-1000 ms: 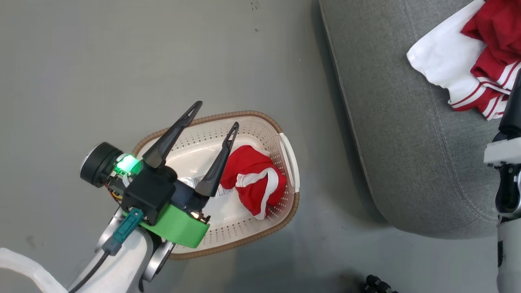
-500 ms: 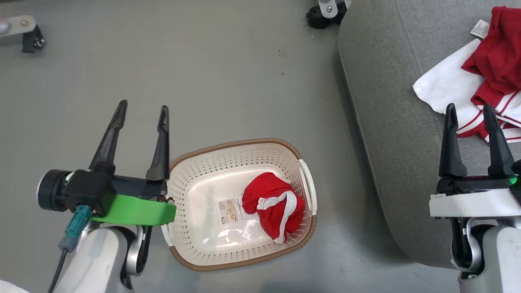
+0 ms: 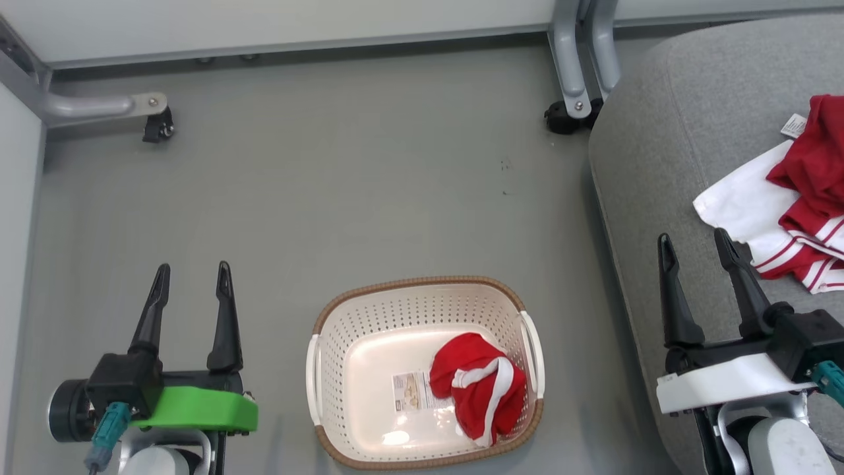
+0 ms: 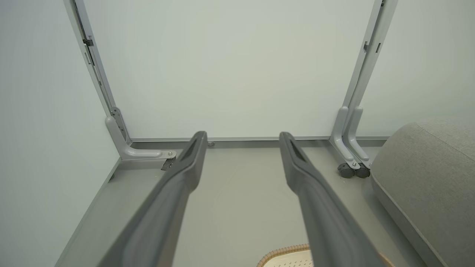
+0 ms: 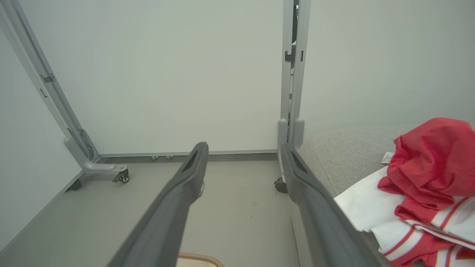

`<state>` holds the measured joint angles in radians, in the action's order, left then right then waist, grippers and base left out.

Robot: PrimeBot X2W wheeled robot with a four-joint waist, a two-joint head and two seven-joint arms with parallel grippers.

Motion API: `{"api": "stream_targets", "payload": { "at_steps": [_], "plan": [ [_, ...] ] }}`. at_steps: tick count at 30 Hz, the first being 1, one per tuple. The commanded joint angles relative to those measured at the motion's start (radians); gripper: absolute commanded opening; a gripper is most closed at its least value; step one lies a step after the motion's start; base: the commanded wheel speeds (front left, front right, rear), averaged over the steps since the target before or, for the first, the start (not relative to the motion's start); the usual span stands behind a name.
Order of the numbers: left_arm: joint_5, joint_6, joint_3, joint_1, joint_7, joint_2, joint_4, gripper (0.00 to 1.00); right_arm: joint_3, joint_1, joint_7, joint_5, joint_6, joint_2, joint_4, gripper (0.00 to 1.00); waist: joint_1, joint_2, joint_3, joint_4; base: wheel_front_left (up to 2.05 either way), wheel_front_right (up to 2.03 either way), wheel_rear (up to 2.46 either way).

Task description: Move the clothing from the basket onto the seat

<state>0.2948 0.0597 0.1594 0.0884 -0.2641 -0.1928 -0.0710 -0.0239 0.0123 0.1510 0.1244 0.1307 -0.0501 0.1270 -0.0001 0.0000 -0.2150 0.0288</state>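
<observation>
The cream basket [image 3: 333, 369] with a brown rim stands on the floor at the bottom centre of the head view. A bunched red garment with white trim [image 3: 480, 386] lies in its right half, next to the label sticker [image 3: 410, 391]. More red and white clothing [image 3: 798, 198] [image 5: 426, 185] lies on the grey seat [image 3: 686, 132] [image 5: 341, 155] at the right. My left gripper [image 3: 191, 277] is open over bare floor, left of the basket. My right gripper [image 3: 692, 245] is open above the seat's left part, just left of the clothing there. Both are empty.
Grey metal frame legs on castors [image 3: 158, 125] [image 3: 567, 115] stand along the pale back wall. A pale panel [image 3: 16, 198] borders the floor on the left. The basket's rim [image 4: 282, 254] shows low in the left wrist view, beside the seat's edge [image 4: 419, 174].
The head camera has tilted up, so the whole scene slid down the picture. My left gripper has drawn back from above the basket to the floor at its left. The right gripper has shifted left in the picture.
</observation>
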Motion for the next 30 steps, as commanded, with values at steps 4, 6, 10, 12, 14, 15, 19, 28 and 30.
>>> {"api": "stream_targets", "payload": {
  "at_steps": [4,6,10,12,14,15,19,28,30],
  "plan": [
    [-0.03,-0.024,-0.017,-0.062,0.0,0.014,-0.026,1.0,0.001,-0.054,-0.018,-0.009,0.0,-0.002,-0.004,1.0,0.0001,0.0,0.103,-0.023,0.0,0.0,0.0],
    [-0.035,-0.032,-0.02,-0.081,0.0,0.02,-0.038,1.0,0.007,-0.073,-0.026,-0.01,0.0,-0.001,-0.002,1.0,0.0001,0.0,0.122,-0.022,0.0,0.0,0.0],
    [-0.05,-0.043,-0.025,-0.115,0.0,0.031,-0.055,1.0,0.013,-0.11,-0.041,-0.011,0.0,-0.001,0.002,1.0,0.0001,0.0,0.158,-0.022,0.0,0.0,0.0],
    [-0.058,-0.049,-0.027,-0.131,0.0,0.036,-0.063,1.0,0.015,-0.13,-0.051,-0.01,0.0,-0.001,0.004,1.0,0.0001,0.0,0.175,-0.023,0.0,0.0,0.0],
    [-0.064,-0.051,-0.028,-0.144,0.0,0.04,-0.07,1.0,0.019,-0.145,-0.06,-0.009,0.0,-0.001,0.009,1.0,0.0001,0.0,0.191,-0.023,0.0,0.0,0.0],
    [-0.068,-0.055,-0.029,-0.152,0.0,0.041,-0.074,1.0,0.021,-0.156,-0.064,-0.01,0.0,-0.001,0.01,1.0,0.0001,0.0,0.2,-0.023,0.0,0.0,0.0],
    [-0.084,-0.062,-0.03,-0.165,0.0,0.048,-0.08,1.0,0.024,-0.181,-0.081,-0.009,0.0,-0.002,0.024,1.0,0.0001,0.0,0.216,-0.023,0.0,0.0,0.0],
    [-0.099,-0.078,-0.039,-0.151,0.0,0.058,-0.099,1.0,0.02,-0.202,-0.095,-0.005,0.0,-0.002,0.044,1.0,0.0001,0.0,0.222,-0.022,0.0,0.0,0.0],
    [-0.102,-0.081,-0.042,-0.152,0.0,0.062,-0.103,1.0,0.018,-0.207,-0.097,-0.002,0.0,-0.002,0.044,1.0,0.0001,0.0,0.223,-0.023,0.0,0.0,0.0]
  ]
}}
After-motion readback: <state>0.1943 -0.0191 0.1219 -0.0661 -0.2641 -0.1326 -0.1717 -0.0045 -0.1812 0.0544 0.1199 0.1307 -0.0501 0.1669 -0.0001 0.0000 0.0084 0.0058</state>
